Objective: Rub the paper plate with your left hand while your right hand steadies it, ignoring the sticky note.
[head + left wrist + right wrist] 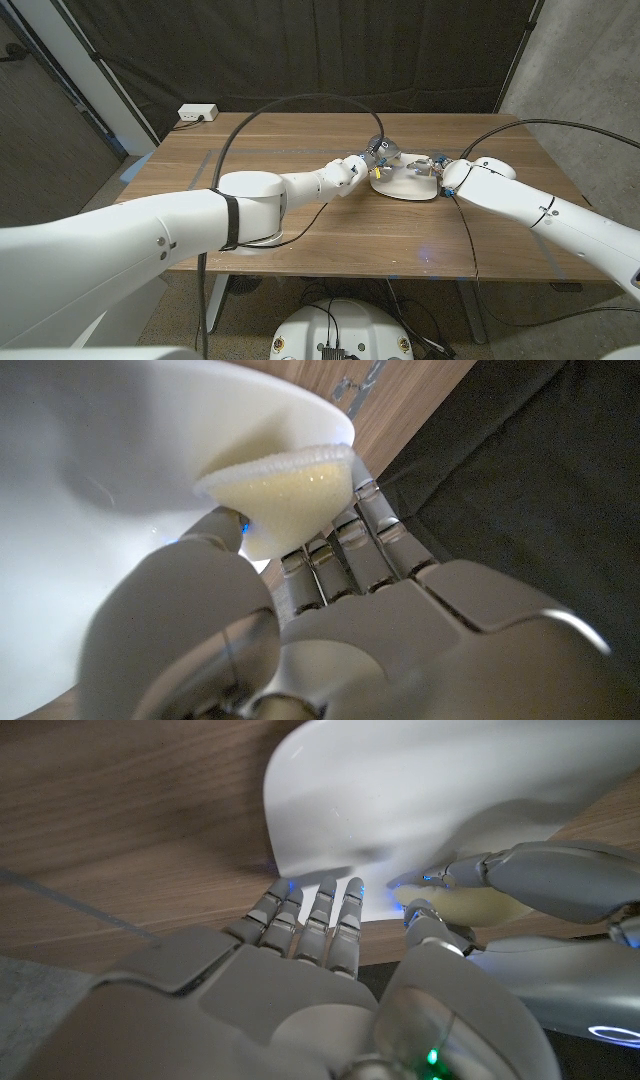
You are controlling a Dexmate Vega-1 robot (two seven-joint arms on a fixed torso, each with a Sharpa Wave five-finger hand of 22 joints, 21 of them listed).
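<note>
Sponge [290, 505] pinched in left hand [358, 170] fingers on paper plate [405, 188]; right hand [432, 170] fingers are at its rim.

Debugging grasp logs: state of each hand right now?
Left hand: holds a pale yellow sponge against the paper plate.
Right hand: fingers on the plate's rim; grip cannot be told.

Even, moderate light; dark curtains behind the table [300, 235]. Wrist views are soft, the paper plate [90, 510] blurred and glaring.

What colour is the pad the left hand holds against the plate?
Pale yellow sponge-like pad, with a lighter fuzzy edge, clearest in the left wrist view against the white paper plate.
</note>
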